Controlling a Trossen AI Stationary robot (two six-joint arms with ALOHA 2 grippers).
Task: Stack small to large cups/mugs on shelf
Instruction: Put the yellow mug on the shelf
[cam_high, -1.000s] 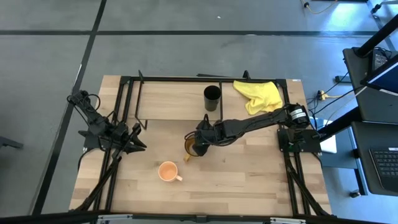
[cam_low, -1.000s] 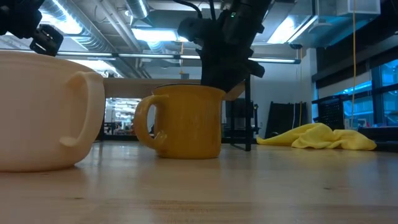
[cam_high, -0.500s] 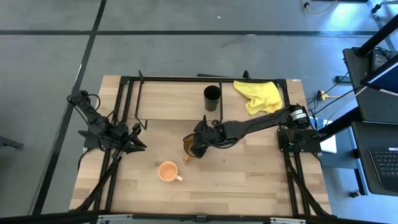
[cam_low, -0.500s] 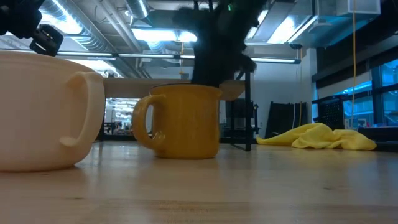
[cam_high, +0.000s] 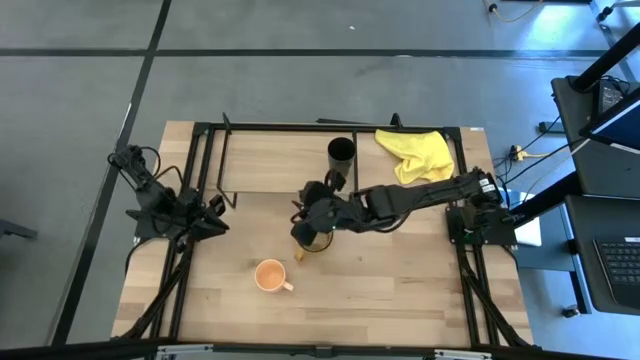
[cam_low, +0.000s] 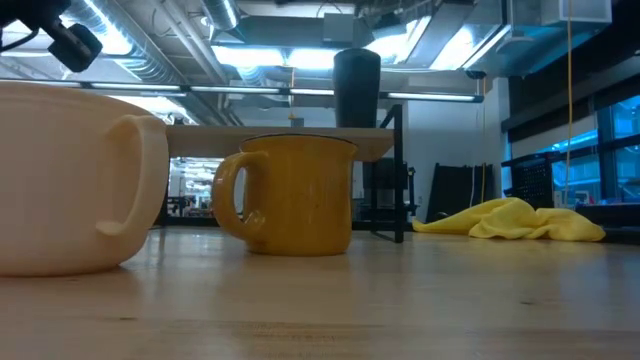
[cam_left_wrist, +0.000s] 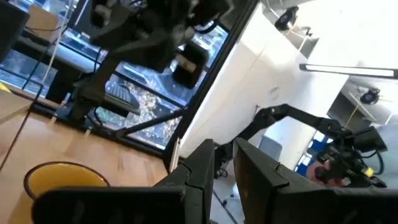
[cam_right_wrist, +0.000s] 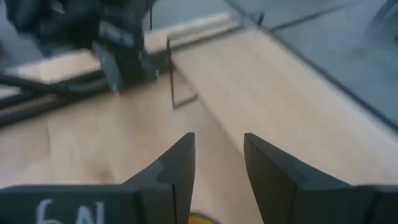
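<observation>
The amber-yellow mug (cam_low: 300, 195) stands upright on its base on the table, its handle showing on the left in the low view. My right gripper (cam_high: 303, 215) hangs open above it, fingers apart with nothing between them (cam_right_wrist: 219, 168); only part of the mug (cam_high: 312, 243) shows under it in the high view. The peach-orange mug (cam_high: 270, 275) stands on the table nearer the front edge. The black cup (cam_high: 341, 155) stands on the shelf's wooden board (cam_high: 270, 160). My left gripper (cam_high: 215, 222) waits at the table's left, a narrow gap between its fingers (cam_left_wrist: 224, 165).
A yellow cloth (cam_high: 415, 152) lies crumpled on the table just right of the shelf. The shelf's thin black rods (cam_high: 222, 165) frame the board. Bare wooden tabletop (cam_high: 400, 280) stretches to the right of the mugs and along the front.
My right gripper has risen from the amber mug's rim, clear out of the top of the low view, and shifted a little toward the table's left. It has also rolled. The mug stays standing on the table. My left gripper has tipped upward in place.
</observation>
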